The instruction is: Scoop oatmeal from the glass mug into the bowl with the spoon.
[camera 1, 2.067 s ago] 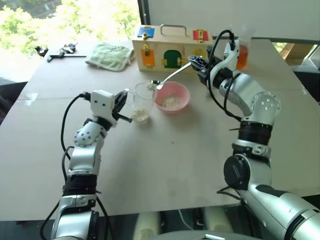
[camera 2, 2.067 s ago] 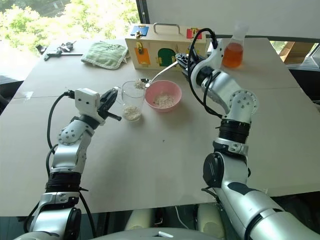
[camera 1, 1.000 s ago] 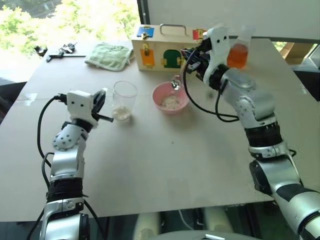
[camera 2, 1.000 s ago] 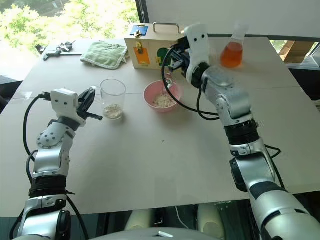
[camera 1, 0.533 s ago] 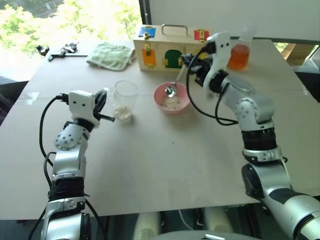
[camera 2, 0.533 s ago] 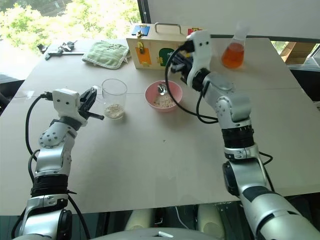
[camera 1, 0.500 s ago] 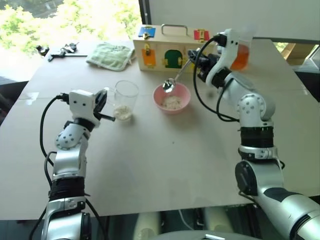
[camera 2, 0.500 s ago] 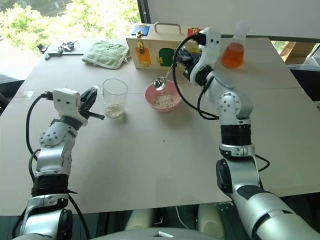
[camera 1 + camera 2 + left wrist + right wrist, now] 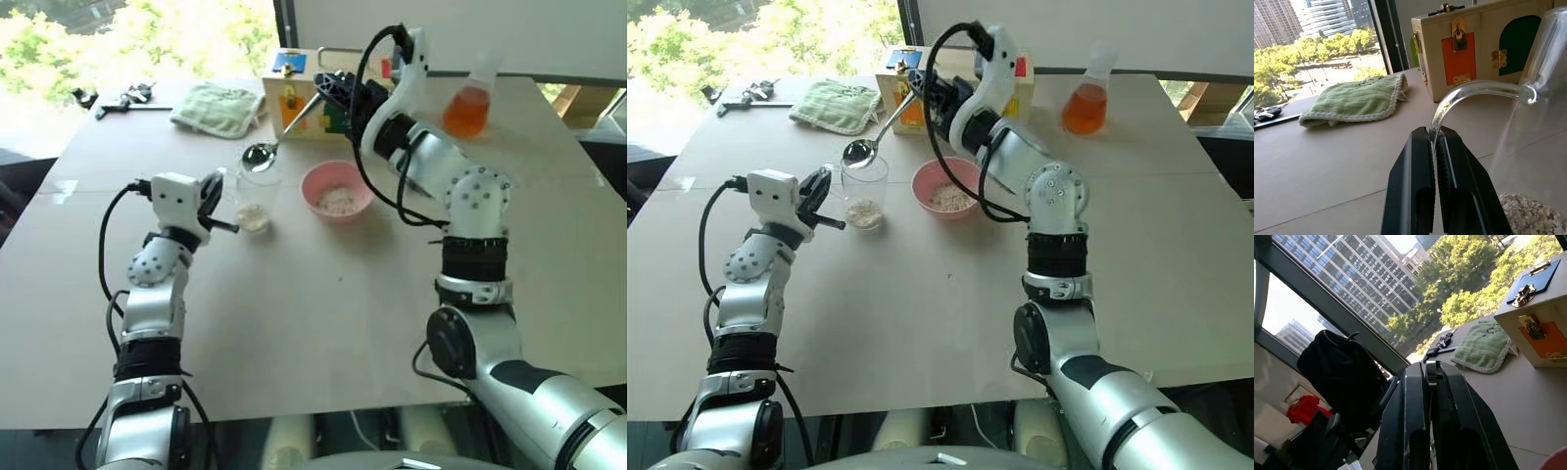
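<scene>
Left eye view: the spoon (image 9: 263,155), pinched by its handle in the right gripper (image 9: 331,90), hangs over the glass mug (image 9: 253,196), bowl end apparently empty. The left gripper (image 9: 1436,147) is pressed together on the mug's handle. Oatmeal (image 9: 253,216) lies low in the mug; some still sits in the pink bowl (image 9: 336,190) just beside it (so scooping looks partly done, more left). Beyond the grippers on the beige table (image 9: 333,313): a wooden latch box (image 9: 299,93), green cloth (image 9: 217,107), orange flask (image 9: 466,103), sunny window.
</scene>
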You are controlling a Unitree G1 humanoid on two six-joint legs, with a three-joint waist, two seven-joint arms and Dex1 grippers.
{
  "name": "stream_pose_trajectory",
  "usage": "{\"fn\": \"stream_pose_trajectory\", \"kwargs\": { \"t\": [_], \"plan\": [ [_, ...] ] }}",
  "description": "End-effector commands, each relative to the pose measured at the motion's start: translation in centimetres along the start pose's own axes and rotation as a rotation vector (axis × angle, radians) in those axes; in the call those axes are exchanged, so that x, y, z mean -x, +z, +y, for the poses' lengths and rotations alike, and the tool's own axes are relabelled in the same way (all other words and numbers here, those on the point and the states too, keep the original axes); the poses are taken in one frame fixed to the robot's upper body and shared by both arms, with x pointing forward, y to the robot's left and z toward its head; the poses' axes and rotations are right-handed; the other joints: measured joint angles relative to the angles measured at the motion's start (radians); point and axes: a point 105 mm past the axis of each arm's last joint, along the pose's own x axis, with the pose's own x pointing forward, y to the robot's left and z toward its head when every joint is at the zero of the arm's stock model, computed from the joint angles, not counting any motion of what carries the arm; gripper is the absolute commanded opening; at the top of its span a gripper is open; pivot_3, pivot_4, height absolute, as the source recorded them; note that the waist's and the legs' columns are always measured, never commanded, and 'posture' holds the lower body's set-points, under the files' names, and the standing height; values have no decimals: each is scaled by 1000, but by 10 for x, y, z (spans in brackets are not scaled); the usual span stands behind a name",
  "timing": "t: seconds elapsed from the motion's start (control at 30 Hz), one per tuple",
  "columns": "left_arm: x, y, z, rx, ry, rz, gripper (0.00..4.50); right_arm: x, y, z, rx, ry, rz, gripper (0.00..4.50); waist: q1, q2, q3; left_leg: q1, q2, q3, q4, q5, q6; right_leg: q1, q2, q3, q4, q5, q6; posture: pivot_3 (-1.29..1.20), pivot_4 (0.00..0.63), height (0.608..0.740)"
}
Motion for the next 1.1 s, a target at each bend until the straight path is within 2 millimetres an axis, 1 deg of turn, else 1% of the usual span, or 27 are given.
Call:
{"fn": "stream_pose_trajectory", "kwargs": {
  "t": [0.03, 0.13, 0.17, 0.2, 0.3, 0.4, 0.43, 0.5, 0.6, 0.67, 0.77, 0.9, 1.03, 1.07, 1.1],
  "plan": [
    [-4, 16, -3, -18, -8, -56, 27, -4, -17, -1, 57, 8, 36, 0, -1, 0, 0, 0, 0, 0, 0, 0, 0, 0, 0, 0, 0, 0, 0, 0, 150, 740],
    [-4, 15, -6, -17, -15, -54, 27, -7, -19, -3, 61, 2, 37, 0, -1, 0, 0, 0, 0, 0, 0, 0, 0, 0, 0, 0, 0, 0, 0, 0, 150, 740],
    [-3, 14, -6, -16, -16, -53, 0, -8, -19, -3, 62, 1, 35, 710, -1, 0, 0, 0, 0, 0, 0, 0, 0, 0, 0, 0, 0, 0, 0, 0, 150, 740],
    [-4, 14, -6, -15, -17, -53, 0, -8, -18, -3, 64, 1, 27, 1072, -1, 0, 0, 0, 0, 0, 0, 0, 0, 0, 0, 0, 0, 0, 0, 0, 150, 740],
    [-4, 13, -6, -12, -19, -49, 0, -10, -9, 5, 55, 31, -14, 2436, -2, 0, 0, 0, 0, 0, 0, 0, 0, 0, 0, 0, 0, 0, 0, 0, 150, 740],
    [-4, 11, -4, 1, -6, -44, 0, -7, 5, 14, 42, 70, -69, 3852, -1, 0, 0, 0, 0, 0, 0, 0, 0, 0, 0, 0, 0, 0, 0, 0, 150, 740],
    [-4, 10, -2, 17, 10, -43, 0, -4, 11, 14, 43, 76, -90, 4239, -1, 0, 0, 0, 0, 0, 0, 0, 0, 0, 0, 0, 0, 0, 0, 0, 150, 740],
    [-3, 6, 3, 52, 44, -41, 0, 4, 24, 7, 52, 65, -129, 4239, 0, 0, 0, 0, 0, 0, 0, 0, 0, 0, 0, 0, 0, 0, 0, 0, 150, 740],
    [-2, 0, 9, 128, 104, -40, 0, 19, 35, -16, 68, -6, -155, 4239, 1, 0, 0, 0, 0, 0, 0, 0, 0, 0, 0, 0, 0, 0, 0, 0, 150, 740],
    [-1, -5, 10, 172, 131, -36, 0, 29, 36, -32, 83, -59, -155, 4239, 2, 0, 0, 0, 0, 0, 0, 0, 0, 0, 0, 0, 0, 0, 0, 0, 150, 740],
    [3, -18, 8, 224, 156, -13, 0, 42, 35, -47, 111, -115, -145, 4239, 0, 0, 0, 0, 0, 0, 0, 0, 0, 0, 0, 0, 0, 0, 0, 0, 150, 740],
    [12, -35, 2, 267, 173, 17, 0, 54, 32, -55, 120, -154, -139, 4239, -5, 0, 0, 1, 0, 0, 0, 0, 0, 0, 0, 1, 1, 0, 0, 0, 150, 740],
    [24, -47, -1, 276, 176, 41, 1405, 59, 30, -58, 117, -177, -140, 4290, -6, 0, 0, 2, 0, 0, 0, 0, 0, 0, 0, 1, 1, 0, 0, 0, 150, 740],
    [26, -48, -1, 274, 176, 41, 1942, 60, 30, -58, 115, -179, -141, 4290, -5, 0, 0, 2, 0, 0, 0, 0, 0, 0, 0, 1, 1, 0, 0, 0, 150, 740],
    [29, -48, -1, 269, 177, 42, 2361, 61, 30, -58, 113, -178, -141, 4290, -4, 0, 0, 2, 0, 0, 0, 0, 0, 0, 0, 1, 1, 0, 0, 0, 150, 740]
  ]
}}
